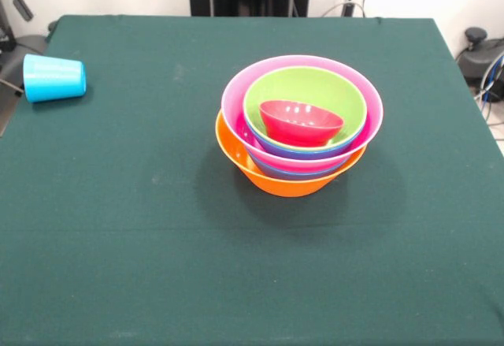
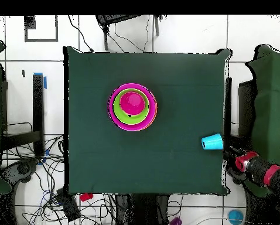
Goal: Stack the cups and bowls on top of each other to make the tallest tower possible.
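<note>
Gripper (image 2: 231, 156): you see it overhead and at the front view's top left corner, off the table (image 1: 118, 204) edge; jaw opening cannot be judged, nothing visibly held | orange bowl (image 1: 287, 179), well away from gripper: holds pink bowl (image 1: 236, 98), purple-blue bowl (image 1: 295, 155) (rim only), green bowl (image 1: 315, 86), red bowl (image 1: 301, 121), tilted | blue cup (image 2: 212, 142): on its side, just beside gripper.

- You have an orange bowl (image 1: 272, 179) outermost, then pink (image 1: 236, 94), purple-blue (image 1: 293, 165), lime green (image 1: 315, 90) and a glossy red bowl (image 1: 301, 123) innermost.
- Your cup (image 1: 53, 77) at 10 o'clock is light blue.
- The table (image 1: 118, 228) wears plain dark green cloth.
</note>
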Action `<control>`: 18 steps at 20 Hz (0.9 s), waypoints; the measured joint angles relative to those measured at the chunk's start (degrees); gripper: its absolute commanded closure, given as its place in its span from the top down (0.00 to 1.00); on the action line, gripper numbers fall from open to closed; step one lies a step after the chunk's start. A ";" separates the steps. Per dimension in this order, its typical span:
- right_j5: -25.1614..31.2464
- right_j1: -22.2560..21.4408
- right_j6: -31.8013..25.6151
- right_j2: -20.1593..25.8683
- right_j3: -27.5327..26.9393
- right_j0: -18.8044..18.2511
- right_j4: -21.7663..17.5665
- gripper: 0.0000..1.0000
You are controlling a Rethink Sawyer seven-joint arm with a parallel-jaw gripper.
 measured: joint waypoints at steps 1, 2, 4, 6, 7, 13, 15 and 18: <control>0.00 -0.47 0.00 -0.03 0.48 -0.63 -0.02 1.00; -0.01 -0.95 0.00 -0.07 0.97 -1.27 -0.05 1.00; -0.01 -1.94 0.00 -0.17 1.95 -2.49 -0.12 1.00; -0.01 -3.12 0.00 -0.30 3.02 -3.53 -0.24 1.00; -0.01 -3.31 0.00 -0.31 3.19 -3.64 -0.26 1.00; -0.01 -4.02 0.00 -0.38 3.89 -3.68 -0.43 1.00; -0.01 -4.02 0.00 -0.38 3.96 -3.68 -0.52 1.00; -0.06 -3.94 0.00 -0.37 4.01 -3.68 -1.15 1.00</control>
